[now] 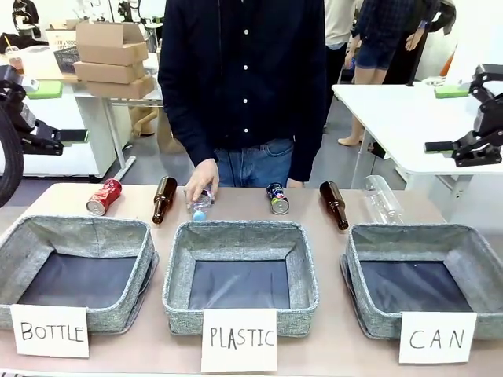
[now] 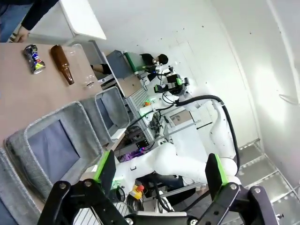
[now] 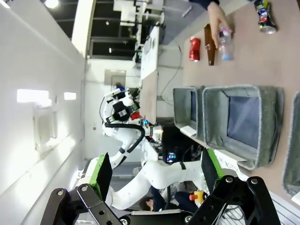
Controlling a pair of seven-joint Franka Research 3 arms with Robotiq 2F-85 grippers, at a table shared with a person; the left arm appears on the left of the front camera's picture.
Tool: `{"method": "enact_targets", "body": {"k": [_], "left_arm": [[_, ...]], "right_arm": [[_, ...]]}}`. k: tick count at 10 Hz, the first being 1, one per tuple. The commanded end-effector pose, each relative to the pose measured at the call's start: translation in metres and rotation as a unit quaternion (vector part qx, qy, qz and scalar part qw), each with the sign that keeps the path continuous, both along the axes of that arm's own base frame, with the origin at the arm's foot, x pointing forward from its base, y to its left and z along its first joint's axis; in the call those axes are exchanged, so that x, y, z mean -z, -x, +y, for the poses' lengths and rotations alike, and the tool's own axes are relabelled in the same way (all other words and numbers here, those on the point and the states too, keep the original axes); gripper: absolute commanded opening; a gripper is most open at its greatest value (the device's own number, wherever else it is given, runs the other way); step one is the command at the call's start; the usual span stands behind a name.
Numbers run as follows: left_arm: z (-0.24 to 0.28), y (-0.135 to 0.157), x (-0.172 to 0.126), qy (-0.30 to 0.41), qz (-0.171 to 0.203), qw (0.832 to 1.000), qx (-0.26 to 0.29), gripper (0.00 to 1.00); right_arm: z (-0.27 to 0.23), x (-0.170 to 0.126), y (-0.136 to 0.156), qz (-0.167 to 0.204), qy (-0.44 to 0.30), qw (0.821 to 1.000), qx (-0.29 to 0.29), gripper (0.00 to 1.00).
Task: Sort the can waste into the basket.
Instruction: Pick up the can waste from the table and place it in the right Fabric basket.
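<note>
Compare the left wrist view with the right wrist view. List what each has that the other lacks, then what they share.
Left wrist view, not the right: a large clear bottle, a brown bottle beside it, and the open left claw. Right wrist view, not the left: the red can, a second brown bottle, a small plastic bottle under the person's hand, and the open right claw. Shared: the dark can and the grey baskets.

Red can [image 1: 104, 196], dark blue can [image 1: 277, 198], grey woven basket [image 1: 416, 245], brown bottle [image 1: 163, 199], white card [image 1: 437, 338]
</note>
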State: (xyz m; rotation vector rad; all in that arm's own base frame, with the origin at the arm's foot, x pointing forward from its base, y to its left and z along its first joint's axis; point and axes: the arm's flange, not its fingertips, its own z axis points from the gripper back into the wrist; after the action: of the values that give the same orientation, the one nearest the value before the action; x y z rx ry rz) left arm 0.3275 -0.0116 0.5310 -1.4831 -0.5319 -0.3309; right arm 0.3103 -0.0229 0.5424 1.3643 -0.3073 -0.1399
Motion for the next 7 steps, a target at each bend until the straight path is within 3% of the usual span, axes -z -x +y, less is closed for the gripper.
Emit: {"method": "enact_targets", "body": {"k": [1, 3, 5, 7], "left_arm": [[0.001, -0.003, 0.0, 0.009, -0.014, 1.0, -0.001, 1.0], [0.001, -0.003, 0.0, 0.009, -0.014, 1.0, -0.001, 1.0], [0.001, -0.003, 0.0, 0.009, -0.014, 1.0, -0.001, 1.0], [0.001, -0.003, 0.0, 0.009, -0.014, 1.0, -0.001, 1.0]], "right_arm": [[-0.003, -0.002, -0.004, -0.003, -0.008, 1.0, 0.005, 1.0], [-0.001, 0.001, 0.0, 0.002, -0.002, 1.0, 0.0, 1.0], [0.032, -0.01, -0.041, 0.024, 0.125, 0.991, 0.044, 1.0], [0.051, -0.013, -0.08, 0.036, 0.255, 0.962, 0.091, 1.0]]}}
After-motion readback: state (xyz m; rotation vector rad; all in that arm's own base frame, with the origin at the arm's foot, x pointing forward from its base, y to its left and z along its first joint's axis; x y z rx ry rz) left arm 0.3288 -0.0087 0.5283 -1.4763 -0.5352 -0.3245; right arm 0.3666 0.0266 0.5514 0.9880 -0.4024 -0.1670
